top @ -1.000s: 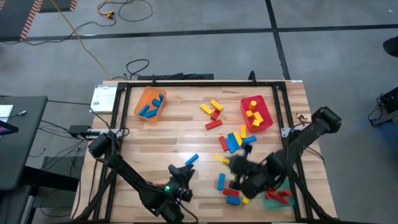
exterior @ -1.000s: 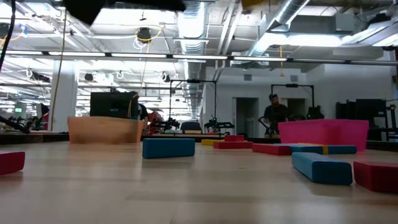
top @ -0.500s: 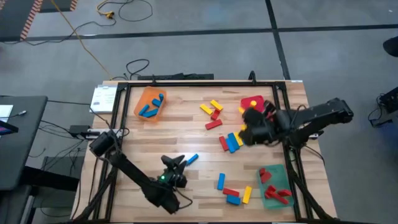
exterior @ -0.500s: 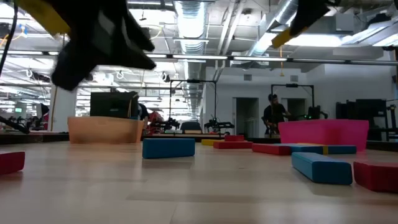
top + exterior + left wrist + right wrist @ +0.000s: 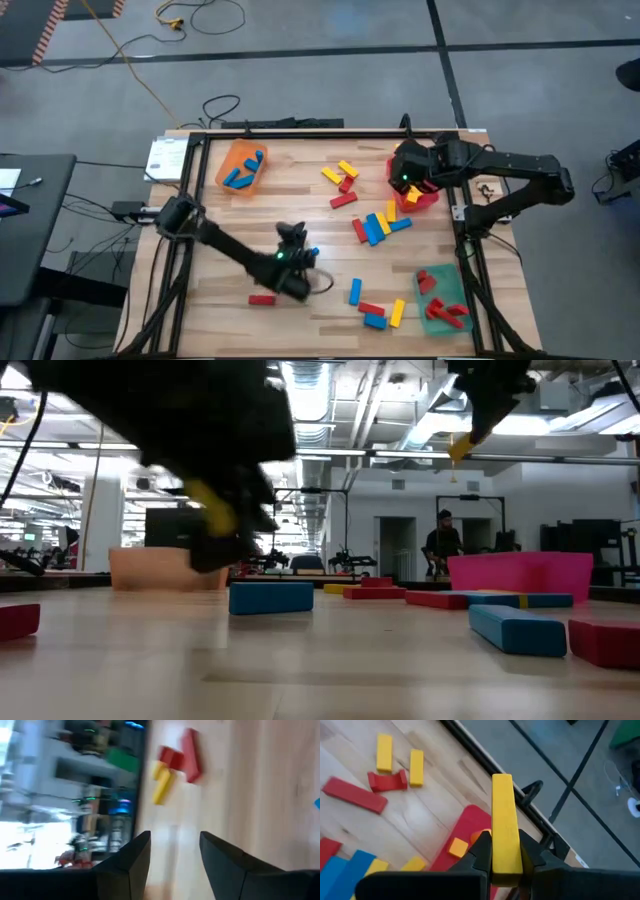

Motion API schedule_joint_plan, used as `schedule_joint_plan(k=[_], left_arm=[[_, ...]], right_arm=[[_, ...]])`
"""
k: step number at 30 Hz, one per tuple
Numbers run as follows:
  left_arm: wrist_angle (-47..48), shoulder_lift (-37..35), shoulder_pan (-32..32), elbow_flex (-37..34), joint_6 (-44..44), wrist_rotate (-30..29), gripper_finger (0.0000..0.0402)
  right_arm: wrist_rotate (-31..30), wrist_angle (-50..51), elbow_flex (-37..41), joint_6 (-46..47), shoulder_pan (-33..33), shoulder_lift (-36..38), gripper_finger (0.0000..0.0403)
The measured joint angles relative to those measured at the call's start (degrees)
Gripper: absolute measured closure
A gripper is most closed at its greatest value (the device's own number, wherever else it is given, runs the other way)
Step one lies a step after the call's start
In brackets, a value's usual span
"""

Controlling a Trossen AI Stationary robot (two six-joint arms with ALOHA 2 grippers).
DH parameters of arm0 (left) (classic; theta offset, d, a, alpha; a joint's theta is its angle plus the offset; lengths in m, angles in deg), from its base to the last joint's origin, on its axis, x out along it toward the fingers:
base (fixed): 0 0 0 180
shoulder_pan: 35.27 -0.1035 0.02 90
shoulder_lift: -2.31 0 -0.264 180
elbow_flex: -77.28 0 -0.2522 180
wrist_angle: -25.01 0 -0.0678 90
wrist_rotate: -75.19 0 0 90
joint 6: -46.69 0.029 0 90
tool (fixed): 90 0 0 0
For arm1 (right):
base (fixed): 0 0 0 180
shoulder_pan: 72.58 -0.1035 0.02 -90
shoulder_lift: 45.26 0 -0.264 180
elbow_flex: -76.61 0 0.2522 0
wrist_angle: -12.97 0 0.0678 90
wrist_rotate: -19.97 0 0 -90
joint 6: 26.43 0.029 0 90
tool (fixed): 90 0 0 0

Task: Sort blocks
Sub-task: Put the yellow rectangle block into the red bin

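Over the red tray (image 5: 432, 196) at the counter's (image 5: 290, 200) far right, the right claw (image 5: 504, 851) pinches a yellow block (image 5: 504, 820) upright between its fingers.
Left claw (image 5: 172, 851) hangs open and empty mid-counter, right by a blue block (image 5: 310, 254); other blocks are scattered between the arms.

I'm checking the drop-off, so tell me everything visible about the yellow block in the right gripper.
The yellow block is a plain, solid oblong with smooth faces. The right gripper is shut on its lower part, so most of its length sticks out beyond the fingers. It hangs in the air above the red tray, touching only the fingers.
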Motion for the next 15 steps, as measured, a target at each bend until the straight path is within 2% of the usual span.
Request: schedule_joint_plan(k=[4, 7, 10, 15], left_arm=[[-20.5, -2.6, -5.0, -3.0, 17.6, 17.5, 0.0237], [-35.0, -5.0, -7.5, -6.5, 24.8, 27.9, 0.0237], [-42.7, -7.7, -9.7, -8.6, 27.3, 32.3, 0.0237], [-43.2, -11.1, -12.8, -8.9, 28.8, 37.0, 0.0237]], right_arm=[[1.1, -2.1, 2.3, -3.2, 3.8, 0.0, 0.0345], [2.8, -4.8, 4.9, -6.0, 6.6, 0.1, 0.0345], [5.0, -7.7, 7.5, -8.1, 8.9, 0.5, 0.0345], [6.7, -9.2, 10.6, -10.1, 12.3, 2.3, 0.0345]])
